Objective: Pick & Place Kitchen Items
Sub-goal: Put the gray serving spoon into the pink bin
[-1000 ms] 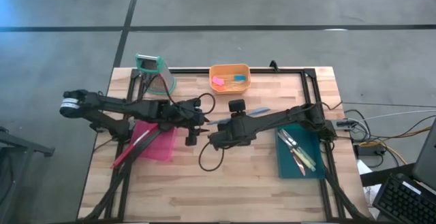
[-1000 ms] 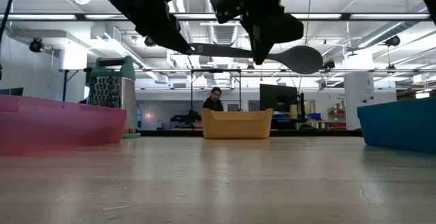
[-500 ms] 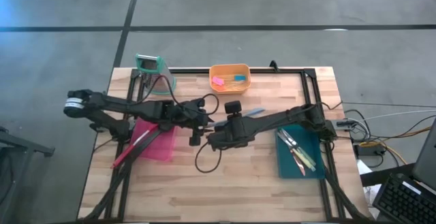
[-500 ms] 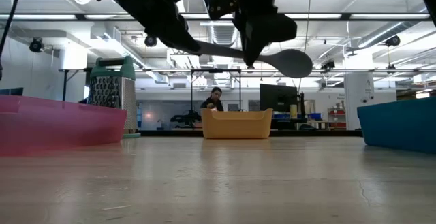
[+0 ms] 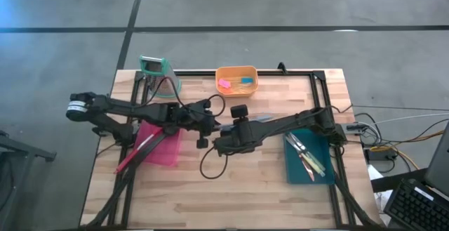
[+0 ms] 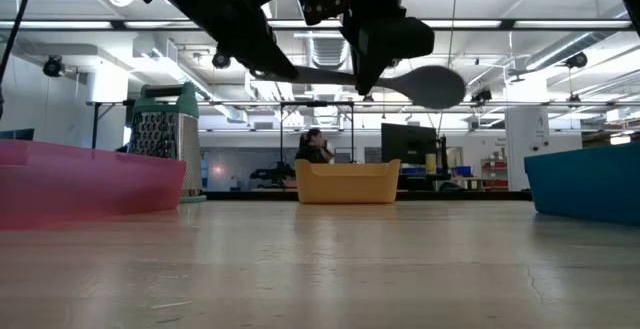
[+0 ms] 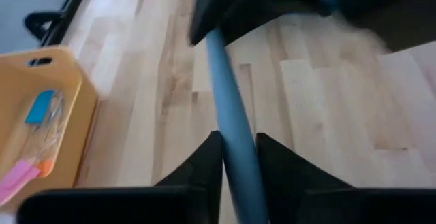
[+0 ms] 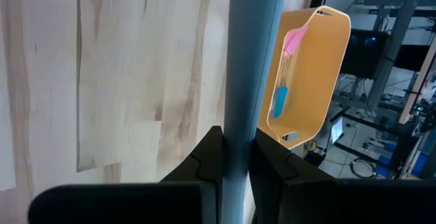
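Holding the pale-blue spoon [image 5: 247,119] in the air between my two grippers, I have it level above the wooden table [image 5: 231,189], a little nearer than the orange tub [image 5: 236,80] at the far edge. My right gripper [image 8: 235,157] is clamped tight on the handle, which fills the slot between its fingers [image 8: 204,154]. My left gripper [image 7: 237,157] has its fingers [image 7: 204,163] drawn in narrow against the same handle, touching it on both sides (whether it bears any of the weight I cannot tell). In the low view the spoon's bowl [image 6: 432,83] sticks out past the right gripper, well clear of the tabletop.

Relative to the orange tub: the tub itself holds a pink tool [image 5: 224,84] and a small blue tool [image 5: 245,81]. The green-topped grater [image 5: 156,71] stands to the tub's left, at the same far edge. The pink tray [image 5: 163,147] lies nearer and to the left, with a red spoon [image 5: 135,155] resting across it, its handle reaching over the near-left corner. The teal tray [image 5: 317,168] lies nearer and to the right, carrying slim metal cutlery [image 5: 300,147] and a yellow tool [image 5: 317,163].

A person [image 6: 316,147] shows in the room beyond the tub.
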`<state>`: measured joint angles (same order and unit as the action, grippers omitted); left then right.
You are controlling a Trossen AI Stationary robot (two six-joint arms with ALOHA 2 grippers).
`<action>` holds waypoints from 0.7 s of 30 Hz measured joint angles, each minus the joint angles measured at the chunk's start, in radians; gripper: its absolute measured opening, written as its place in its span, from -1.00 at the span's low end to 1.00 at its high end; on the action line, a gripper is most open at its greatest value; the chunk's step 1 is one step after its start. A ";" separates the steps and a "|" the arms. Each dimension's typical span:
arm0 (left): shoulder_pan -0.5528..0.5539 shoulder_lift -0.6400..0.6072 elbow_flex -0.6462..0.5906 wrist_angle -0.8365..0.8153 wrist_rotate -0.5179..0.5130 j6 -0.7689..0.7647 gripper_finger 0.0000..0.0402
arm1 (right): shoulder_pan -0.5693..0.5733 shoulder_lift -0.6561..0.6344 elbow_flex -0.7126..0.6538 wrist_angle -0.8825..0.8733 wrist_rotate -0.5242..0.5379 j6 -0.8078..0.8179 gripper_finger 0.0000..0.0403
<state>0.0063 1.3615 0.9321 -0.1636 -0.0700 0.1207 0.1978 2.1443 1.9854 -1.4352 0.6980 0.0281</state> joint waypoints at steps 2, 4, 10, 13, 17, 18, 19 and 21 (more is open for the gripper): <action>0.002 0.006 -0.001 -0.003 -0.011 -0.015 -0.70 | 0.000 -0.001 0.000 -0.001 -0.003 0.002 -0.83; 0.003 0.011 -0.001 -0.008 -0.019 -0.023 -0.70 | 0.000 -0.001 0.000 0.000 -0.002 0.000 -0.83; 0.007 0.022 -0.001 -0.017 -0.029 -0.028 -0.70 | 0.000 -0.001 0.000 0.005 0.002 -0.012 -0.83; 0.007 0.022 -0.001 -0.016 -0.029 -0.028 -0.70 | 0.001 -0.001 0.000 0.004 0.004 -0.013 -0.83; 0.007 0.022 -0.001 -0.017 -0.029 -0.028 -0.70 | 0.000 -0.001 0.000 0.004 0.005 -0.013 -0.83; 0.007 0.022 -0.001 -0.016 -0.029 -0.028 -0.70 | 0.001 -0.001 0.000 0.004 0.005 -0.013 -0.83; 0.007 0.022 -0.001 -0.015 -0.029 -0.028 -0.70 | 0.001 -0.001 0.000 0.004 0.006 -0.012 -0.83; 0.007 0.022 -0.001 -0.014 -0.029 -0.028 -0.70 | 0.001 -0.001 0.000 0.004 0.008 -0.007 -0.83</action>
<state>0.0132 1.3834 0.9310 -0.1779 -0.0990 0.0929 0.1986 2.1437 1.9855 -1.4317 0.7063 0.0215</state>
